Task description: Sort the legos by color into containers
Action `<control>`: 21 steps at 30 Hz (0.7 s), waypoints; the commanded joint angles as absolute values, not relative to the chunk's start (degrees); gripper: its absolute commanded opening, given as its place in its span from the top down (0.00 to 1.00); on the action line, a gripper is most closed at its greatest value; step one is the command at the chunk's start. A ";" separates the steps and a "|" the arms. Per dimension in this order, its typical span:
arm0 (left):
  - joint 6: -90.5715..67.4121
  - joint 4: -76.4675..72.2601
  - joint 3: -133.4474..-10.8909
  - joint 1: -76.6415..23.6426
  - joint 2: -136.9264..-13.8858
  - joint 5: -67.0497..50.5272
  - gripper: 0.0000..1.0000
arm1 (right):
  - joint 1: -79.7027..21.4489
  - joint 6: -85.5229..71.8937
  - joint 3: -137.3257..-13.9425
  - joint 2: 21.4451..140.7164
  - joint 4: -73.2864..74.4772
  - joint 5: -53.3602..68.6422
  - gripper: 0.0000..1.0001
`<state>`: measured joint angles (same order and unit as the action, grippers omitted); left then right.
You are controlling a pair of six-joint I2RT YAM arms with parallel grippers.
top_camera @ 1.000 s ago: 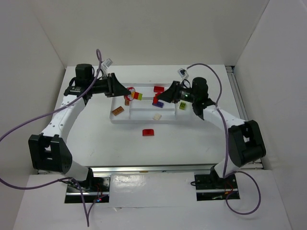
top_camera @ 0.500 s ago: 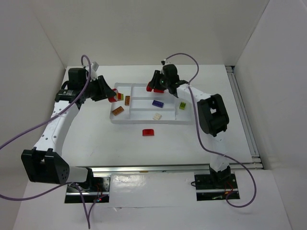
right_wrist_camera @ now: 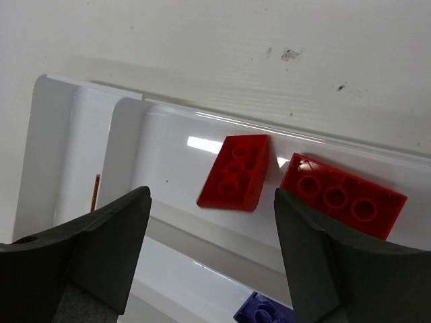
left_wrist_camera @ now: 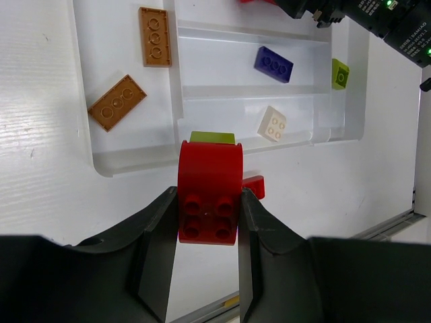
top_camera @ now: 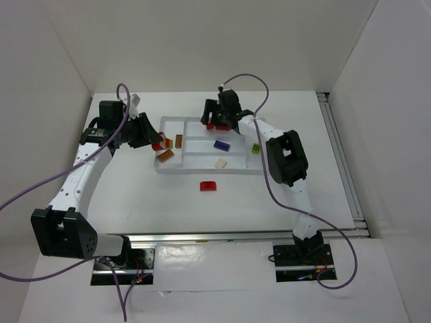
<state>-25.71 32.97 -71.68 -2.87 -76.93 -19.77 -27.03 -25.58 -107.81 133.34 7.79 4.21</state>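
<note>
**Top external.** My left gripper [top_camera: 155, 140] hangs at the left end of the tray [top_camera: 202, 171], clamped on the held red brick [top_camera: 159, 145]. My right gripper [top_camera: 215, 122] sits low over the far middle slot, where red shows beneath it. The blue brick [top_camera: 221, 145] has the centre slot, the cream brick [top_camera: 220, 163] the near one and the lime brick [top_camera: 256, 148] the right end section. Two orange-brown bricks [top_camera: 165, 155] share the left end, so each compartment reads to me as one colour. A loose red brick [top_camera: 208, 185] lies on the table [top_camera: 135, 195], just in front of the tray.

**Left wrist.** The fingers [left_wrist_camera: 158, 235] pinch the held red brick by its two sides, closed to its width, with the studs facing the lens. I judge that its underside is not free for setting down, as yellow and lime bricks are stuck on there. A lime sliver [left_wrist_camera: 212, 137] shows behind its top.

**Right wrist.** These fingers [right_wrist_camera: 108, 249] are spread wide with nothing between them. Below them, in the far slot, a sloped red brick [right_wrist_camera: 236, 173] and a flat red brick [right_wrist_camera: 343, 198] lie side by side. My brick belongs with them, I reckon, and the right arm must leave that slot before I can bring it across safely.
</note>
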 commanded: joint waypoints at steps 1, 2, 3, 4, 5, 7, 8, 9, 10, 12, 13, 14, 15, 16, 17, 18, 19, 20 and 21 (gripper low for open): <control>-25.58 32.08 -73.56 -2.90 -74.97 -20.39 1.00 | -27.25 -24.53 -110.05 130.18 9.14 1.85 0.19; -25.58 32.08 -73.56 -2.90 -74.97 -21.17 1.00 | -27.25 -24.52 -108.30 128.77 9.14 1.85 0.19; -25.58 32.08 -73.56 -2.90 -75.49 -21.18 1.00 | -27.25 -24.52 -106.80 127.11 9.14 1.85 0.21; -25.58 32.08 -73.56 -2.90 -75.50 -22.05 1.00 | -27.25 -24.52 -104.70 122.57 8.18 2.54 0.24; -25.05 32.08 -73.56 -2.90 -75.50 -23.89 1.00 | -27.25 -23.83 -98.94 119.82 6.87 3.33 0.26; -24.27 31.38 -73.56 -2.90 -76.98 -27.93 1.00 | -27.25 -23.82 -92.32 110.89 2.14 8.66 0.30; -24.26 31.38 -73.56 -2.90 -76.99 -31.95 1.00 | -27.25 -24.34 -88.72 107.79 0.11 11.57 0.30; -24.26 30.42 -73.56 -2.90 -77.78 -34.08 1.00 | -25.77 -24.87 -81.63 104.88 -2.26 15.08 0.30; -24.26 29.19 -73.56 -2.90 -77.78 -36.10 1.00 | -24.97 -25.57 -78.34 99.63 -6.81 22.43 0.29; -24.26 27.87 -73.56 -2.90 -79.18 -41.97 1.00 | -23.56 -27.94 -69.14 95.38 -12.28 30.98 0.25; -24.26 26.90 -73.56 -2.90 -79.19 -45.06 1.00 | -22.51 -28.91 -66.39 92.14 -15.18 35.11 0.22; -23.65 26.11 -73.56 -2.90 -79.97 -48.13 1.00 | -22.50 -31.09 -64.10 90.89 -21.21 42.46 0.14; -23.64 25.23 -73.56 -2.90 -81.02 -53.12 1.00 | -21.98 -32.07 -61.03 90.01 -23.62 45.58 0.12; -23.64 25.22 -73.56 -3.42 -81.04 -54.83 1.00 | -21.97 -32.69 -60.30 88.87 -25.21 48.31 0.10; -23.64 24.18 -73.56 -3.43 -81.64 -56.06 1.00 | -21.97 -32.70 -59.68 88.34 -27.49 52.26 0.09; -23.64 23.65 -73.56 -3.95 -81.65 -57.73 1.00 | -21.97 -33.22 -58.81 88.33 -28.29 53.43 0.09; -23.64 22.86 -73.56 -3.96 -82.17 -58.44 1.00 | -22.67 -33.22 -58.80 87.81 -28.30 54.31 0.09; -23.64 22.85 -73.56 -3.96 -82.18 -59.23 1.00 | -22.68 -33.22 -58.80 87.80 -28.30 55.71 0.09; -24.16 22.24 -73.56 -3.96 -82.18 -60.37 1.00 | -22.68 -31.83 -58.80 87.80 -27.34 56.33 0.08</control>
<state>-25.21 26.55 -71.77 -3.64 -82.26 -51.57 -22.00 -31.77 -59.72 87.99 -21.69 46.65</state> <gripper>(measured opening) 0.458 0.910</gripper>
